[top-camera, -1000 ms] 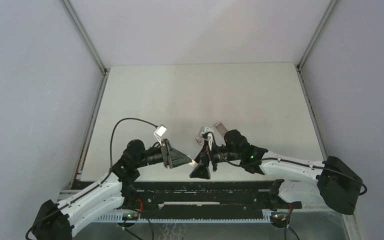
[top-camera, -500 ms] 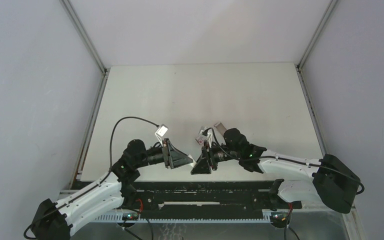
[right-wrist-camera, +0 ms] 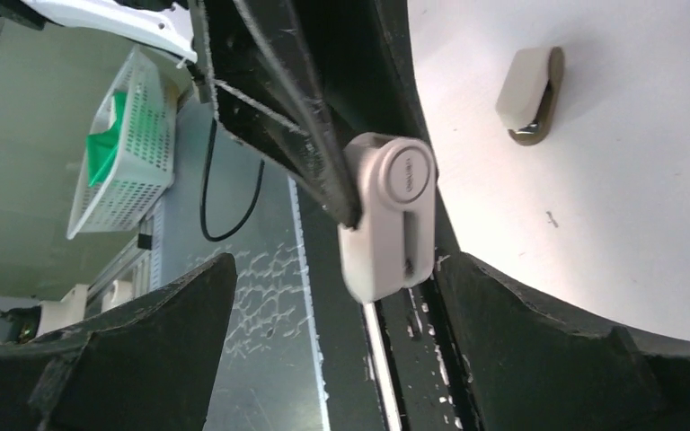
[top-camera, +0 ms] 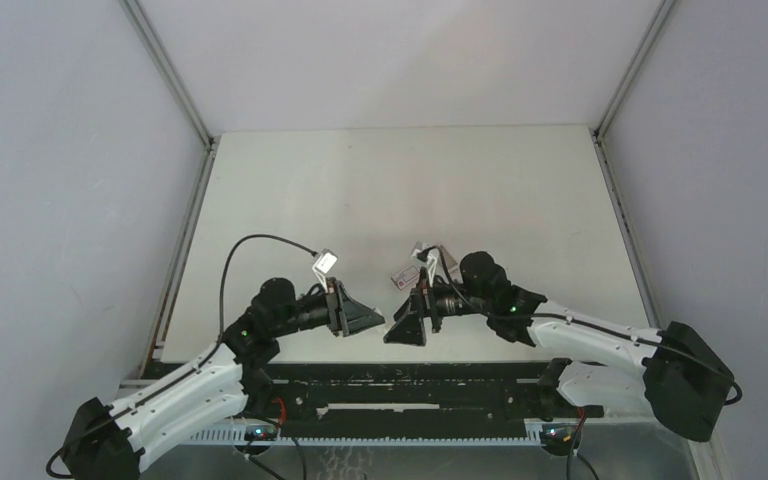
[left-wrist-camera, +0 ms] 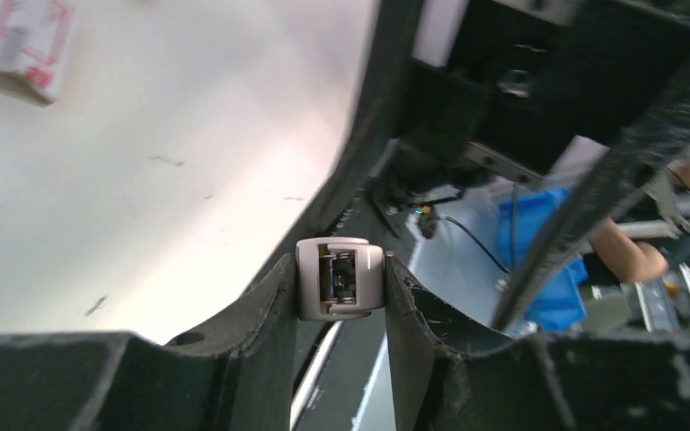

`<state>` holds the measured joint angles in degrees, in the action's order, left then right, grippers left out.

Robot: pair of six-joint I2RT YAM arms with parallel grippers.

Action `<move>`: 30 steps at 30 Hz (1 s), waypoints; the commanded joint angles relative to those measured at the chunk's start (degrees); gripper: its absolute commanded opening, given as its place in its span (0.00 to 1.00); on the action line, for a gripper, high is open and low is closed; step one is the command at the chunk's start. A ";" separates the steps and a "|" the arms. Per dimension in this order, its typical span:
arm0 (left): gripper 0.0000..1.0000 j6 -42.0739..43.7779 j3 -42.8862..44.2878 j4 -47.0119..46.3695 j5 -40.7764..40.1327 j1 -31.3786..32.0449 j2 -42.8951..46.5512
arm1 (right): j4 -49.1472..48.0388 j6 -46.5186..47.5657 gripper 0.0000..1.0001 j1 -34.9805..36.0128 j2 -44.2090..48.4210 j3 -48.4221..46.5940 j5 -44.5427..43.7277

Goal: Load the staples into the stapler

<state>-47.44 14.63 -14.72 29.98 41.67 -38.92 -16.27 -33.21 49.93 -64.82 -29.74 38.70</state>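
The stapler point(left-wrist-camera: 340, 278) is small and white. My left gripper point(left-wrist-camera: 340, 269) is shut on it, one finger on each side, just above the table's near edge point(top-camera: 290, 345). In the right wrist view the stapler point(right-wrist-camera: 386, 215) hangs from the left fingers point(right-wrist-camera: 323, 153). My right gripper point(right-wrist-camera: 337, 269) is wide open around the stapler's lower end, which is close to its right finger point(right-wrist-camera: 539, 341). The staples box point(left-wrist-camera: 18, 40), pink-red with a white label, lies on the table beyond the grippers; it also shows in the top view point(top-camera: 402, 276).
A small white and dark brown item point(right-wrist-camera: 528, 94) lies on the table under the left gripper. The black base rail point(top-camera: 390, 385) runs along the near edge under both grippers. A white mesh basket point(right-wrist-camera: 126, 144) stands off the table.
My right gripper has lifted and turned to face the left gripper, its open jaws now around the stapler's end. The left gripper has kept hold of the stapler and barely moved.
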 commanded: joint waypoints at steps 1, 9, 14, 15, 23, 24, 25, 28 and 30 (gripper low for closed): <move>0.00 4.19 7.35 12.04 -12.31 0.05 0.00 | 5.73 4.18 0.88 -0.71 4.96 -1.60 -8.56; 0.00 7.00 11.15 12.79 -16.91 -4.01 -13.24 | 15.56 8.48 0.88 -0.71 12.94 0.45 -24.11; 0.00 8.68 14.78 10.64 -16.41 -6.36 -22.92 | 16.18 8.26 0.88 -0.71 15.67 2.72 -26.16; 0.00 9.93 15.28 10.33 -15.94 -6.92 -24.78 | 16.26 8.18 0.88 -0.71 15.99 3.08 -26.48; 0.13 12.38 18.44 9.44 -13.37 -10.40 -36.97 | 17.65 8.14 0.88 -0.80 17.98 4.94 -29.25; 0.18 12.57 18.54 9.16 -13.12 -10.75 -37.99 | 17.82 8.20 0.88 -0.80 18.21 5.06 -29.50; 0.24 12.85 18.70 9.10 -13.17 -10.95 -38.81 | 17.97 8.22 0.88 -0.82 18.43 5.11 -29.98; 0.39 13.76 19.36 9.79 -13.97 -11.49 -40.77 | 18.36 8.31 0.88 -0.89 18.97 5.35 -30.71; 0.49 14.25 19.72 10.26 -14.65 -11.62 -41.54 | 18.59 8.32 0.88 -0.94 19.15 5.40 -31.11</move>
<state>-36.32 31.73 -3.86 16.19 30.61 -78.89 2.92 -26.24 49.45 -46.85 -24.47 9.63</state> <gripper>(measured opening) 0.422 0.880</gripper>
